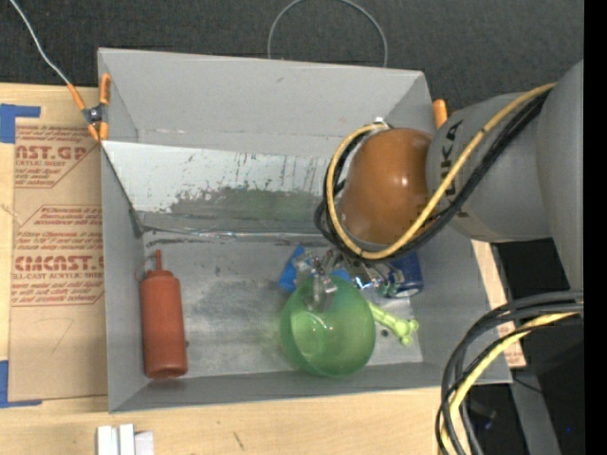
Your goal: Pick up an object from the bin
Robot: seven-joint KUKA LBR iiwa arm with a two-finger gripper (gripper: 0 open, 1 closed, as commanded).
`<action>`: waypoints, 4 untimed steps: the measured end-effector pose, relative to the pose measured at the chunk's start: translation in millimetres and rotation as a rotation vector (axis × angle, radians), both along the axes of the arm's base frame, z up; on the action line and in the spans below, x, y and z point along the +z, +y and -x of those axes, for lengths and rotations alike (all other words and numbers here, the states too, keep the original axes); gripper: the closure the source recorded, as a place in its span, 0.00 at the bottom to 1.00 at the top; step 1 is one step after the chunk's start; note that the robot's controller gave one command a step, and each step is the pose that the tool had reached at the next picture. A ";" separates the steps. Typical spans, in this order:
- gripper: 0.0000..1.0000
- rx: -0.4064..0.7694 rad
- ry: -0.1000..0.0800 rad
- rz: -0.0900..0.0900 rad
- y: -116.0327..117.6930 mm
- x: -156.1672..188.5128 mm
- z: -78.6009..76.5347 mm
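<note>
My gripper (321,281) reaches down at the right of the bin floor, its metal fingertips at the upper rim of a translucent green bowl-shaped thing (327,335). Just behind the fingers lies a blue thing (292,269), partly hidden, with another blue piece (410,279) showing to the right under the arm. A small green toy-like piece (398,325) sticks out at the bowl's right side. I cannot see any of these between the fingers.
A red squeeze bottle (162,320) lies along the bin's left wall, nozzle pointing to the back. The arm with its orange cover and yellow cables hangs over the bin's right back part.
</note>
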State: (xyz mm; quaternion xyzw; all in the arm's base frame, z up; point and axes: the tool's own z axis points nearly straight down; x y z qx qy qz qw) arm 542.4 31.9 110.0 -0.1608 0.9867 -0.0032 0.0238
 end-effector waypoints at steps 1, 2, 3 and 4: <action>1.00 -0.114 0.005 -0.006 13.8 -6.2 -27.4; 1.00 -0.036 0.006 -0.002 5.6 72.7 -8.4; 1.00 -0.073 -0.002 -0.007 43.6 73.8 -30.0; 1.00 -0.146 0.002 -0.008 46.1 239.2 -7.2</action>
